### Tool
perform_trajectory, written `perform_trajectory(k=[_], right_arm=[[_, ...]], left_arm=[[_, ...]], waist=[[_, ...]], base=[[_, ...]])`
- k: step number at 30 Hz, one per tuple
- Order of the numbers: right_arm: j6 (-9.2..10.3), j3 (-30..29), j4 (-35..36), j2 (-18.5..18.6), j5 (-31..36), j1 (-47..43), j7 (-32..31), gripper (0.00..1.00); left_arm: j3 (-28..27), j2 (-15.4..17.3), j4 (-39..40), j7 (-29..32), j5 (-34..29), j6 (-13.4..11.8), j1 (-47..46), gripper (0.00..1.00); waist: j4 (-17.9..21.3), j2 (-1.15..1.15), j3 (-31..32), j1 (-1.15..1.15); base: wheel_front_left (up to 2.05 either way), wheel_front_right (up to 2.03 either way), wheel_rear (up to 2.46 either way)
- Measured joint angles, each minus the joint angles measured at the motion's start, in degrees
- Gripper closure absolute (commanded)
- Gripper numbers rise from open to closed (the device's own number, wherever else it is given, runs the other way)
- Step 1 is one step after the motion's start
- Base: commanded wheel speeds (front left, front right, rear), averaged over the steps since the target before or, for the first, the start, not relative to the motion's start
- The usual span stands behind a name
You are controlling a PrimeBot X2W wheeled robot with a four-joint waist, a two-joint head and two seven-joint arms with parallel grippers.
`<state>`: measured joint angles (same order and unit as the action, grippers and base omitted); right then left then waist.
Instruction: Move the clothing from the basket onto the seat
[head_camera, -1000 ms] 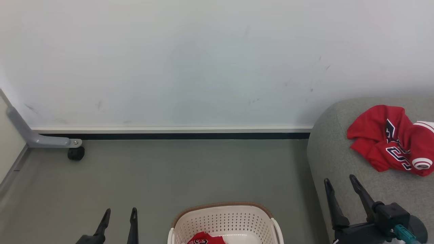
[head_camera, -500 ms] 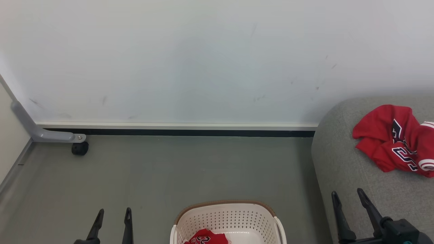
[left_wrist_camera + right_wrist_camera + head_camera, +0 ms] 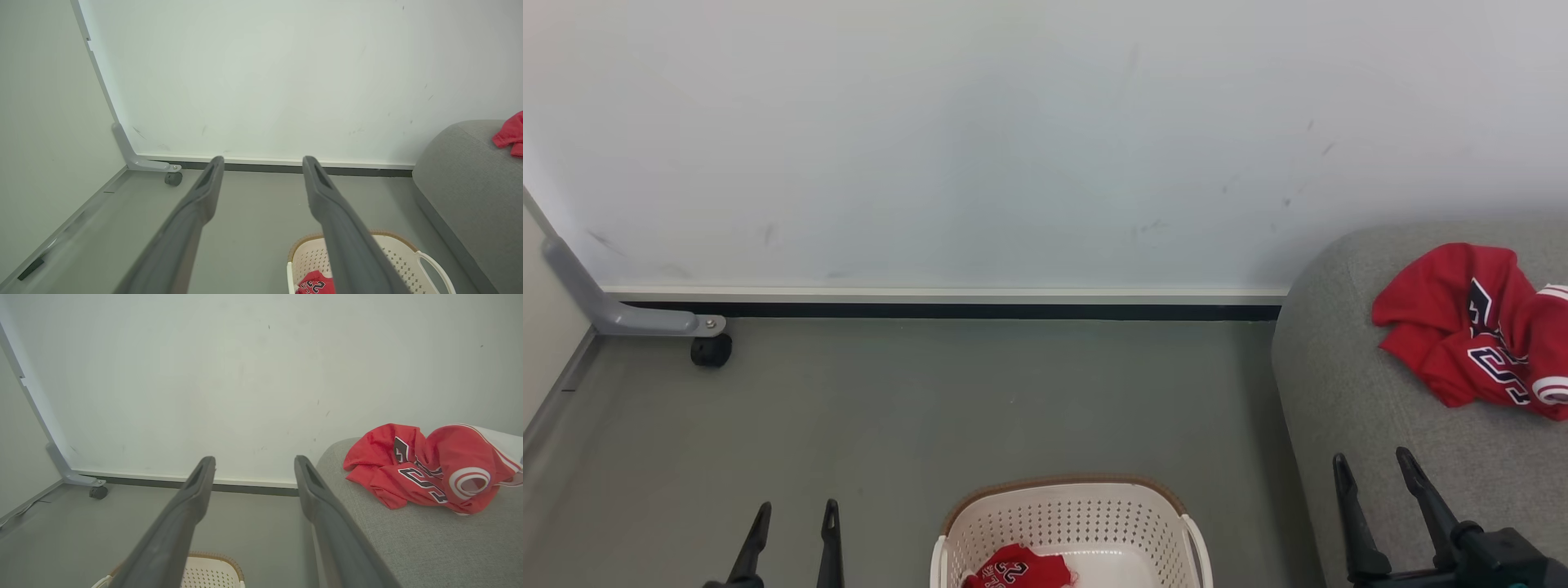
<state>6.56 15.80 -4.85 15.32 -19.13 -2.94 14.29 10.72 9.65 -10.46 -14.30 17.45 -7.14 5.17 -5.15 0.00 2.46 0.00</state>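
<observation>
Head view: red top (image 3: 1445,335) on seat (image 3: 1339,392), 2nd top (image 3: 1013,569) in basket (image 3: 1070,523).

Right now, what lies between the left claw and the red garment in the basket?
In the head view, a strip of grey floor and then the perforated left wall of the basket separate the left claw from the red garment.

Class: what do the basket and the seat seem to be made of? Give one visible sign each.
The basket: probably moulded plastic, cream, smooth, with rows of punched holes. The seat: apparently upholstered woven fabric, matt grey, with soft rounded edges.
</observation>
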Motion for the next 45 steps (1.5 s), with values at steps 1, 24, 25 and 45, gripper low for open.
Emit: perform_trajectory(k=[1, 24, 25, 45], right_arm=[[0.0, -0.1, 0.1, 0.0, 0.0, 0.0, 0.0, 0.0], [0.47, -3.6, 3.7, 0.1, 1.1, 1.9, 0.0, 0.0], [0.47, -3.8, 4.0, 0.2, 1.2, 2.3, 0.0, 0.0], [-0.54, -4.9, 7.1, 4.0, 3.6, 17.9, -2.1, 0.0]], left_arm=[[-0.1, -0.1, 0.1, 0.0, 0.0, 0.0, 0.0, 0.0], [5.5, -2.1, -1.4, 1.7, -3.2, 1.7, -7.0, 0.0], [6.2, -2.4, -2.2, 1.9, -3.4, 2.1, -7.6, 0.0], [16.2, -6.0, -22.3, 10.3, -8.5, 5.2, -23.0, 0.0]], waist=[[0.0, 0.0, -0.1, 0.0], [1.5, 0.0, -6.8, 0.0], [1.7, 0.0, -7.4, 0.0], [7.5, 0.01, -22.5, 0.01]], base=[[0.0, 0.0, 0.0], [0.0, 0.0, 0.0], [0.0, 0.0, 0.0], [0.0, 0.0, 0.0]])
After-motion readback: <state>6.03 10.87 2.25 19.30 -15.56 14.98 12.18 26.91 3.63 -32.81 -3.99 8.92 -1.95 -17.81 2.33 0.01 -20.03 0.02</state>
